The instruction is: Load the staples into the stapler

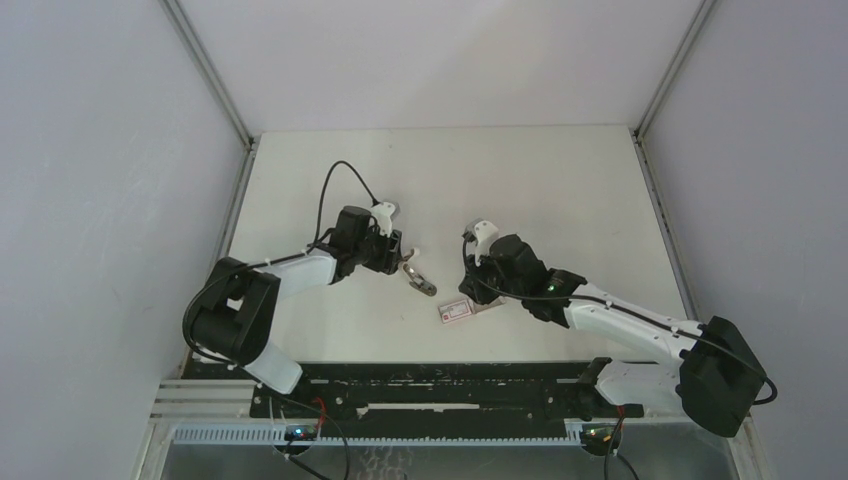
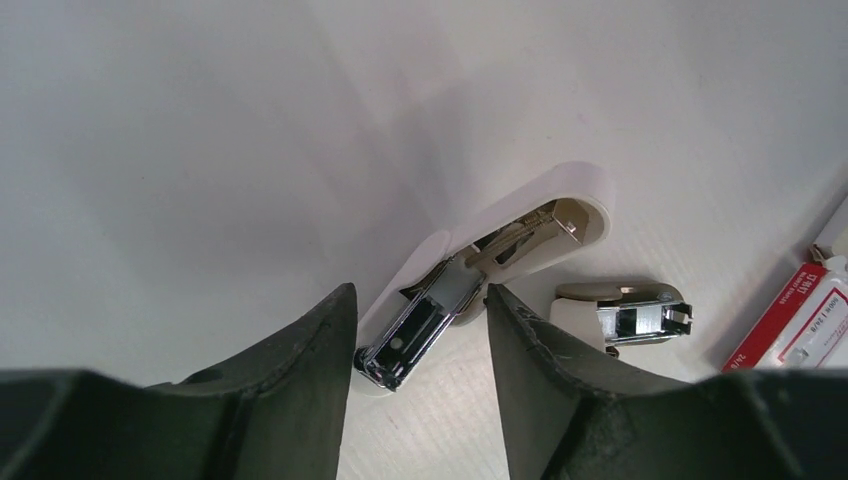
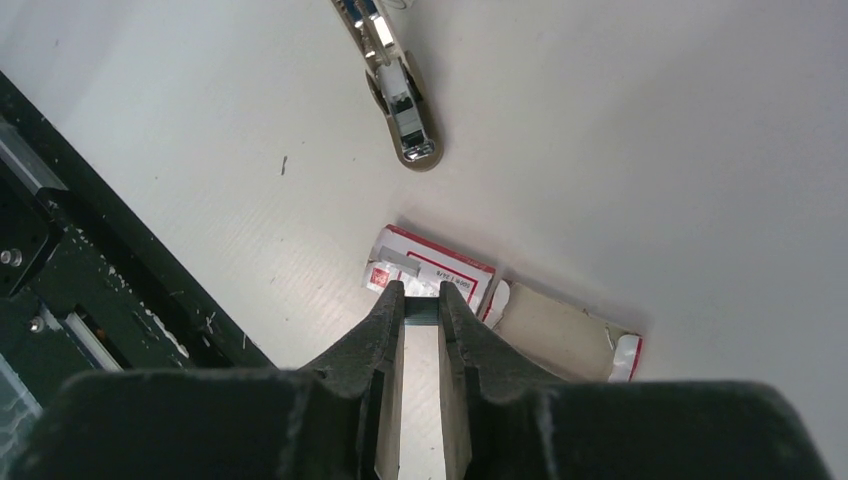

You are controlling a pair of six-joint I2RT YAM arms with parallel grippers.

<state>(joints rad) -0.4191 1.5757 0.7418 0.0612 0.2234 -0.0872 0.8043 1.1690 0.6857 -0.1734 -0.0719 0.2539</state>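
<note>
The stapler (image 2: 505,235) is lying swung open on the white table (image 1: 520,180), left of centre. Its white plastic body is facing up, exposing the shiny metal channel that runs along it. A shorter white-and-chrome part (image 2: 622,312) is resting just beside the rounded end.

The left gripper (image 2: 418,292) is hanging low over the stapler's near end. Its two black fingers (image 2: 325,345) are standing apart, one on each side of the channel and very close to the plastic edges. The wrist view is not showing whether they are pressing on it or only flanking it.

In the overhead view the stapler (image 1: 421,281) is stretching from the left gripper (image 1: 402,258) toward the middle of the table. It is lying well apart from the right arm.

The right gripper (image 3: 421,288) is hovering over the pinkish-red-and-white box (image 3: 445,268), which is lying flat nearer the arm bases. The box's tan tray (image 3: 555,335) is sticking out of one end. The fingers are drawn almost together and are pinching a small grey piece, which looks to be the staples (image 3: 421,312), right at their tips. Seen from this wrist, the stapler (image 3: 402,105) is lying farther out on the table, clear of the box.

From above, the right gripper (image 1: 482,283) is sitting just beside the box (image 1: 455,311).
</note>
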